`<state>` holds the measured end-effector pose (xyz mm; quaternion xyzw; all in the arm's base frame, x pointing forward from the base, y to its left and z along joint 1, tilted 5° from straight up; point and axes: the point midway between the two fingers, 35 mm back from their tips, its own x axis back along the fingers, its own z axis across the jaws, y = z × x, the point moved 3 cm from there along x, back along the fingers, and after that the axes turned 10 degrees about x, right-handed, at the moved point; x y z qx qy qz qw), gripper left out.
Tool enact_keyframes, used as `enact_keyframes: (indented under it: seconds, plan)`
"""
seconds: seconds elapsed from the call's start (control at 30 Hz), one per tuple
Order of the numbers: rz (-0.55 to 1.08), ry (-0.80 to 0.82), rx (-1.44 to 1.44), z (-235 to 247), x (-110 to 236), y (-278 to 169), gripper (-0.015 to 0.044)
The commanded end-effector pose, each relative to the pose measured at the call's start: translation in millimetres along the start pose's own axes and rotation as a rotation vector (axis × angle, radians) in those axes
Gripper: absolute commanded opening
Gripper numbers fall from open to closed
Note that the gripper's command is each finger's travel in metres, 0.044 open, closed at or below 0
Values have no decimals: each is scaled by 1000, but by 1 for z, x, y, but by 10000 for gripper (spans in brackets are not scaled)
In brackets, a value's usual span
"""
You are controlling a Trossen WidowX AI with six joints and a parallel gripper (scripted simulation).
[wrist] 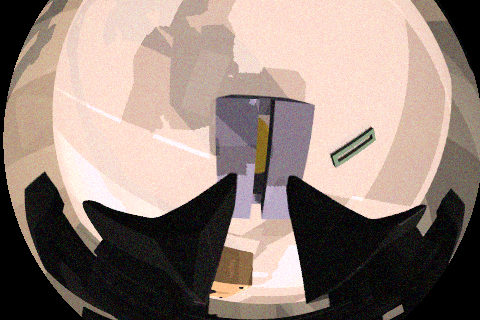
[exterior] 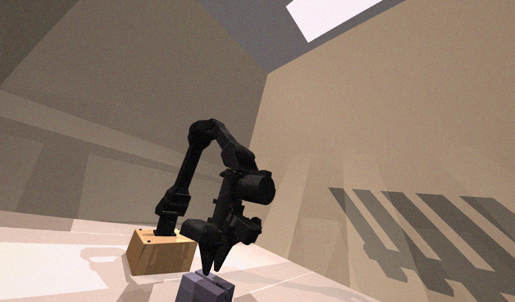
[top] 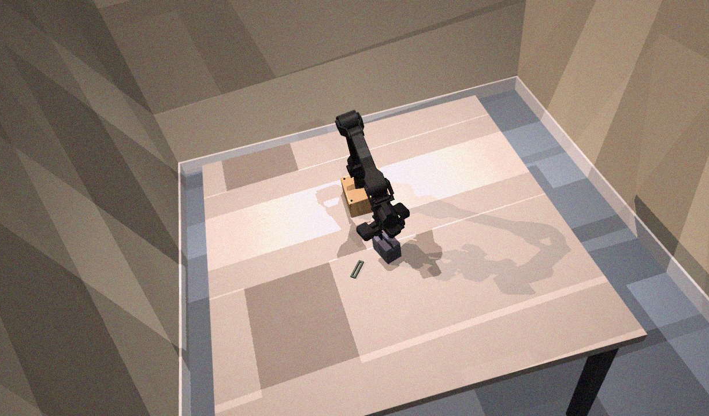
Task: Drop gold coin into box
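Note:
The grey box (top: 389, 251) (exterior: 206, 289) (wrist: 294, 134) stands on the table just below my gripper (top: 385, 237) (exterior: 210, 269) (wrist: 262, 178). The gripper is open, with its fingers parted, pointing down over the lid and holding nothing. In the wrist view the gold coin (wrist: 262, 143) shows edge-on as a narrow gold strip down inside the slot of the lid, apart from both fingers. The coin does not show in the top and exterior views. The dark-green holder (top: 356, 268) (wrist: 354, 147) lies empty on the table a little way from the box.
The arm stands on a tan wooden block (top: 355, 199) (exterior: 157, 251) behind the box. A low pale skirting board runs along the foot of the walls. Walls close in on the far sides.

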<state>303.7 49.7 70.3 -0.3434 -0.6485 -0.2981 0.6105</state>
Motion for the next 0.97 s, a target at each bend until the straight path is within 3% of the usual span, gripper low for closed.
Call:
enact_keyframes:
  seconds: [0.0, 0.13, 0.4, 0.5, 0.93]
  plan:
    - [0, 0, 0, 0, 0, 0, 161]
    - [0, 0, 0, 0, 0, 0, 161]
    - [0, 0, 0, 0, 20, 0, 371]
    - [5, 3, 3, 1, 52, -3, 440]
    - [6, 4, 3, 2, 62, -4, 440]
